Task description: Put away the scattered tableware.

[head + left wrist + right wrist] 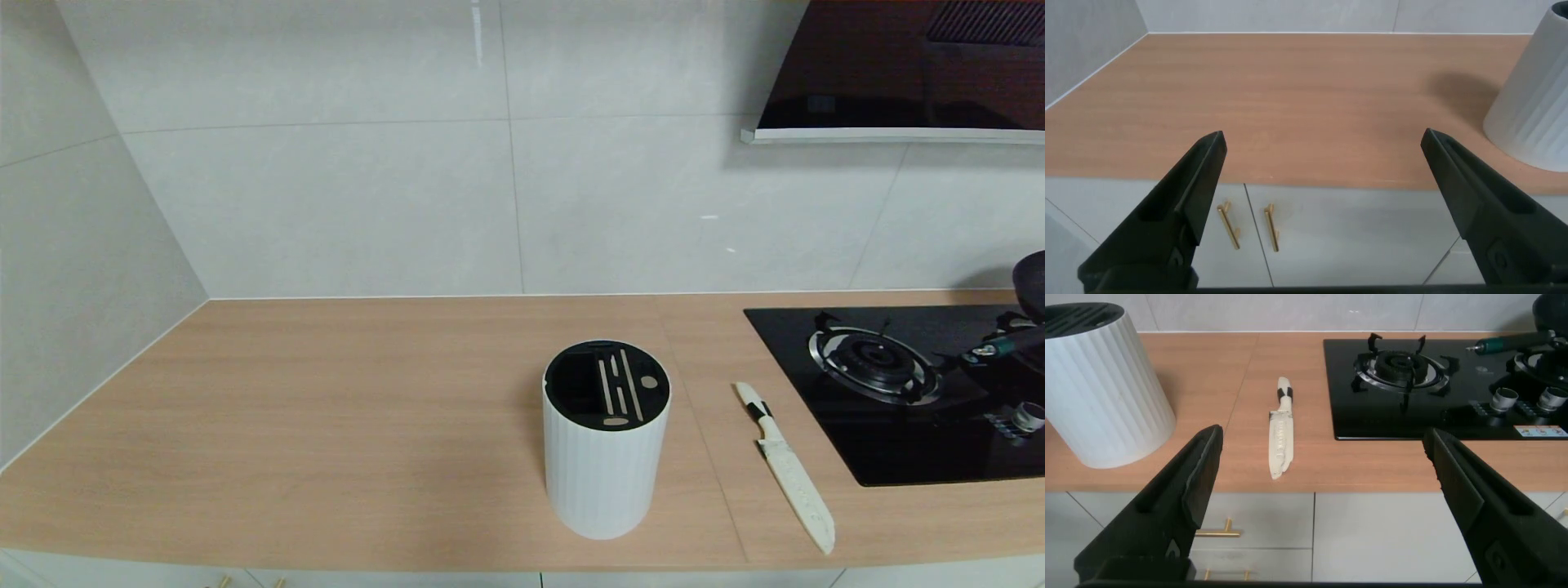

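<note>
while left hand (1321,143) and right hand (1323,434) gape empty, the knife (784,461) lies handle to wall (326,204) — tip nearward.

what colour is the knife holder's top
Black top on a white ribbed holder; clearest in head view.

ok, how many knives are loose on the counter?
1. The knife lies flat on the counter between the white knife holder and the black hob, handle toward the wall. The holder's slots look empty, but their depths are hidden.
</note>
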